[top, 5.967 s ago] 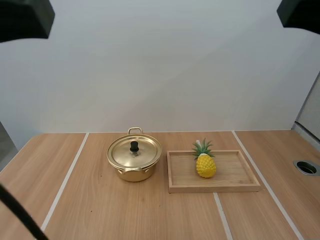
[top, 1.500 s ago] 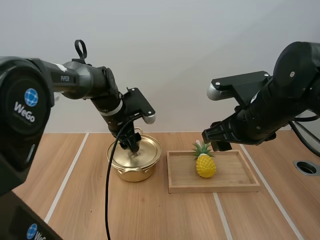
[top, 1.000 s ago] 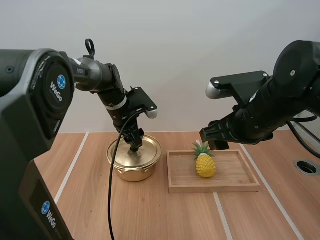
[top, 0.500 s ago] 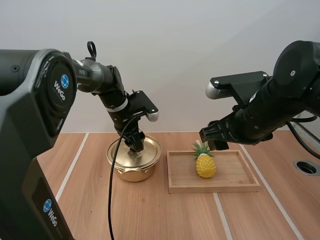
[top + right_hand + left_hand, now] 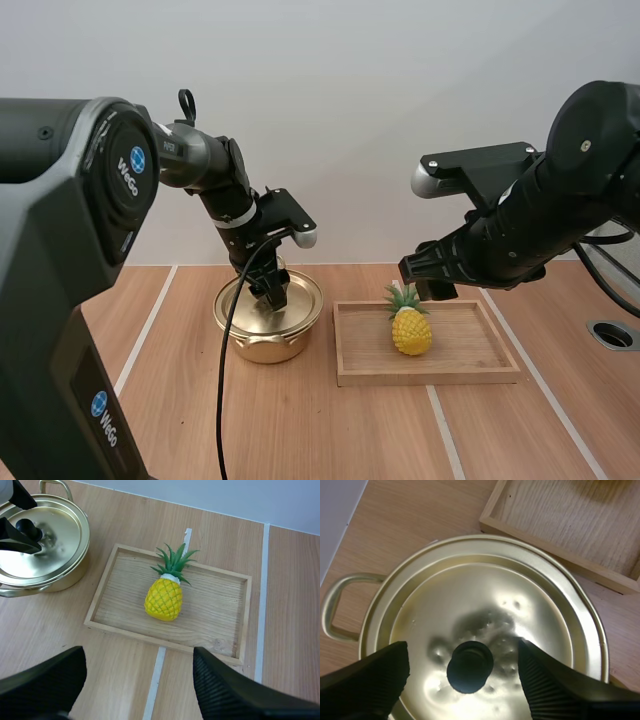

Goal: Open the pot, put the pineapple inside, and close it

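Observation:
A gold pot (image 5: pixel 267 322) stands on the table with its lid (image 5: pixel 485 610) on; the lid has a black knob (image 5: pixel 469 666). My left gripper (image 5: pixel 272 293) is open, low over the lid, its fingers (image 5: pixel 367 677) on either side of the knob without touching it. A yellow pineapple (image 5: pixel 411 328) with green leaves lies in a wooden tray (image 5: pixel 470 371) to the right of the pot. My right gripper (image 5: pixel 137 680) hangs open well above the near edge of the tray (image 5: pixel 220 652), with the pineapple (image 5: pixel 165 596) and the pot (image 5: pixel 40 545) below it.
The tray's corner (image 5: pixel 520 527) lies close beside the pot. A round grommet hole (image 5: pixel 612 335) sits in the table at the far right. Bare wooden tabletop (image 5: pixel 300 430) stretches in front of the pot and tray.
My left gripper has come down a long way and closer over the lid's knob. My right arm has come down too.

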You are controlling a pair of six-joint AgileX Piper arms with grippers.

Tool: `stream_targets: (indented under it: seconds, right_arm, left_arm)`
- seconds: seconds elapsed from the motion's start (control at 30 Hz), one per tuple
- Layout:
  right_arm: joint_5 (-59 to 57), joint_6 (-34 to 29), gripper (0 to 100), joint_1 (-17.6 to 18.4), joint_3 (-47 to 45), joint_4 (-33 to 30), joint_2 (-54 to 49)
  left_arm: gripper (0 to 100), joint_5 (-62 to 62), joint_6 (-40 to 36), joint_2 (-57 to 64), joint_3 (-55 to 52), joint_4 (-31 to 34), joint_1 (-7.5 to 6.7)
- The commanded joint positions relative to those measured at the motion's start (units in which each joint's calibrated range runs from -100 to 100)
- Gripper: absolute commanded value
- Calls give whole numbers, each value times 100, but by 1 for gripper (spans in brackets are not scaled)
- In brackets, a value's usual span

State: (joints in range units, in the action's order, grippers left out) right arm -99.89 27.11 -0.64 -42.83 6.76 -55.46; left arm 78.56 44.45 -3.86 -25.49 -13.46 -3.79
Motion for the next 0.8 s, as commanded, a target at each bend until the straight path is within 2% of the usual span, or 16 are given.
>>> stream_targets:
  seconds: [0.0, 0.1, 0.2, 0.23, 0.5, 0.77]
  right_arm:
    - [-11, 52, 100, -24, 22, 14, -17]
    - [-11, 52, 100, -24, 22, 14, -17]
    - [-11, 52, 100, -24, 22, 14, -17]
    - [-11, 52, 100, -24, 22, 14, -17]
    - [-11, 52, 100, -24, 22, 14, -17]
    - [-11, 52, 100, -24, 22, 16, -17]
  left_arm:
    - [95, 35, 8, -10, 51, -38, -23]
    - [55, 15, 8, -10, 51, -38, -23]
    - [8, -3, 8, -10, 51, -38, -23]
    - [0, -40, 8, -10, 51, -38, -23]
    - [0, -94, -2, 119, 118, 277, -23]
    - [0, 447, -246, 1279, 862, 299, -23]
